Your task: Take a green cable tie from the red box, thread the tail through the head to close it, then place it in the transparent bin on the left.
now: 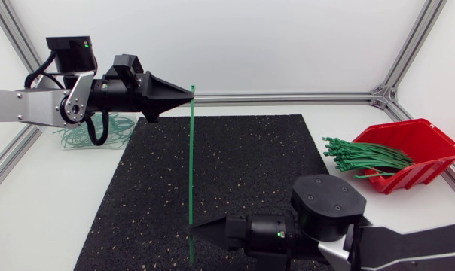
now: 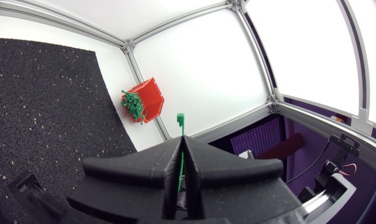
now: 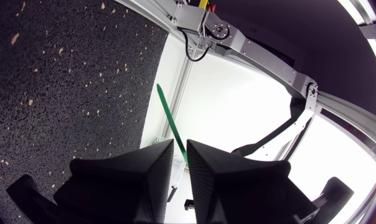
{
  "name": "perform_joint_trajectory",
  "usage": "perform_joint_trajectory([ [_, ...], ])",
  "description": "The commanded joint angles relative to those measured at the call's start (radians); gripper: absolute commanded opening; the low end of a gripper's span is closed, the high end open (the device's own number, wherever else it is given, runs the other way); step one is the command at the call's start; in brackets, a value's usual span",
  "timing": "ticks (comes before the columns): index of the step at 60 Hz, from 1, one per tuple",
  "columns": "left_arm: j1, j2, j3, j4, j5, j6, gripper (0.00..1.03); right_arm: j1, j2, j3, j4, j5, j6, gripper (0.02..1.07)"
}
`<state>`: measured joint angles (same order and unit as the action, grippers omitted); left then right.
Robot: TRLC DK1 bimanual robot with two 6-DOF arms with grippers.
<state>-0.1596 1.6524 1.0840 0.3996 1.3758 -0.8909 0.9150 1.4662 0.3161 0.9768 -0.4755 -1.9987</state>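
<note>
L tool (image 1: 188, 92): clamped tight on green cable tie (image 1: 191, 165) near its head, over far edge of black mat (image 1: 250, 165). Tie runs straight across mat to its near edge. R tool (image 1: 194, 229): over mat's near edge, fingers narrowly parted. Tie passes thru gap, not clamped. On tabletop (image 1: 62, 211) off mat's right side: red box (image 1: 419, 150) w/ spare ties (image 1: 367, 156).

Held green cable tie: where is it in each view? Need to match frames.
Head: cable tie runs straight over the black mat, left hand to right hand.
Left wrist: cable tie pinched in the left hand, head poking ahead.
Right wrist: cable tie slants ahead from between the right hand's tips.
Shared landmark: black mat.
</note>
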Motion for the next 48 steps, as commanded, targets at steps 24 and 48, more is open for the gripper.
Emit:
perform_joint_trajectory([
  [24,-0.006,0.000,-0.003,-0.001,0.009,-0.017,0.04,0.008,-0.004,-0.029,0.011,0.003,-0.038,0.11],
  [48,0.002,-0.054,-0.042,0.005,0.002,-0.002,0.04,0.018,-0.030,0.026,-0.023,0.101,0.281,0.08],
])
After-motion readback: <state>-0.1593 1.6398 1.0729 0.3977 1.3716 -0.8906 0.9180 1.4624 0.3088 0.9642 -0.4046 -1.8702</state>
